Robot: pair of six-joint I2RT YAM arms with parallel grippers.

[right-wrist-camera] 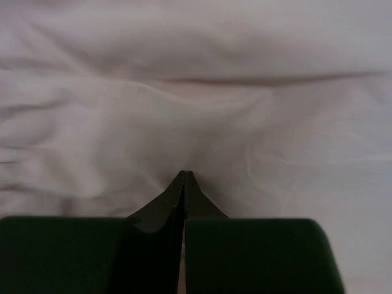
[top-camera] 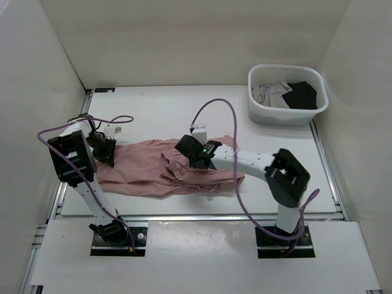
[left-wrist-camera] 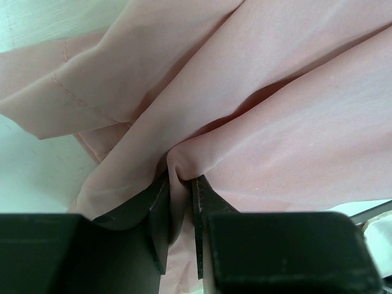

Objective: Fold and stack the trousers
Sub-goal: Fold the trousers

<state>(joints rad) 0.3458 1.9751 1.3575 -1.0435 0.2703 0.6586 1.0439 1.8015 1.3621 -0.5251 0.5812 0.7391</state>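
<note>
Left claw (left-wrist-camera: 180,184) pinching trousers (left-wrist-camera: 294,122), right claw (right-wrist-camera: 185,176) closed

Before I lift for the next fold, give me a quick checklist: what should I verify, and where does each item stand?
1. Left gripper pinching the trousers: ok, a fold is clamped in it.
2. Right gripper gripping fabric: not ok, shut with nothing seen in it.
3. Trousers spread flat: not ok, bunched at the middle.
4. Trousers wholly on the table: ok.
5. Basket apart from the trousers: ok, in the far right corner.

Robot lab cell: white panel walls (top-camera: 184,37) enclosing white table (top-camera: 153,110), aluminium rails (top-camera: 327,165), cabled arms (top-camera: 251,162)
</note>
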